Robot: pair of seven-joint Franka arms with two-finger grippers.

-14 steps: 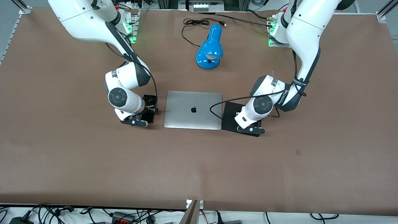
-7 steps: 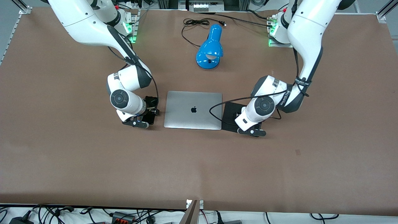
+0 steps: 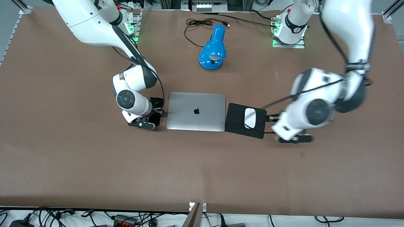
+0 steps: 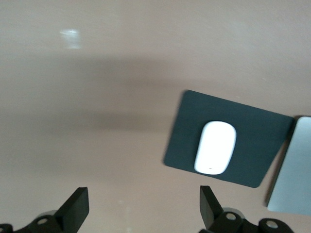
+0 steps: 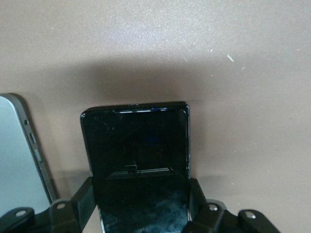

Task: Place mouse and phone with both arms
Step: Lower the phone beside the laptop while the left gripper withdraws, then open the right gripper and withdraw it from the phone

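The white mouse (image 3: 249,118) lies on the black mouse pad (image 3: 235,121) beside the silver laptop (image 3: 196,111); both also show in the left wrist view, the mouse (image 4: 215,147) on the pad (image 4: 257,141). My left gripper (image 3: 272,119) is open and empty (image 4: 143,199), just off the pad's edge toward the left arm's end of the table. My right gripper (image 3: 152,118) is shut on the black phone (image 5: 136,141), one finger on each long side (image 5: 141,194), low by the laptop's edge toward the right arm's end. In the front view the wrist hides most of the phone (image 3: 156,119).
A blue desk lamp (image 3: 214,50) with a black cable (image 3: 195,23) lies farther from the front camera than the laptop. The laptop's edge shows in the right wrist view (image 5: 14,155) close beside the phone.
My left arm has swung off the mouse pad toward its end of the table, leaving the mouse uncovered on the pad. My right arm has shifted slightly toward the laptop with the phone.
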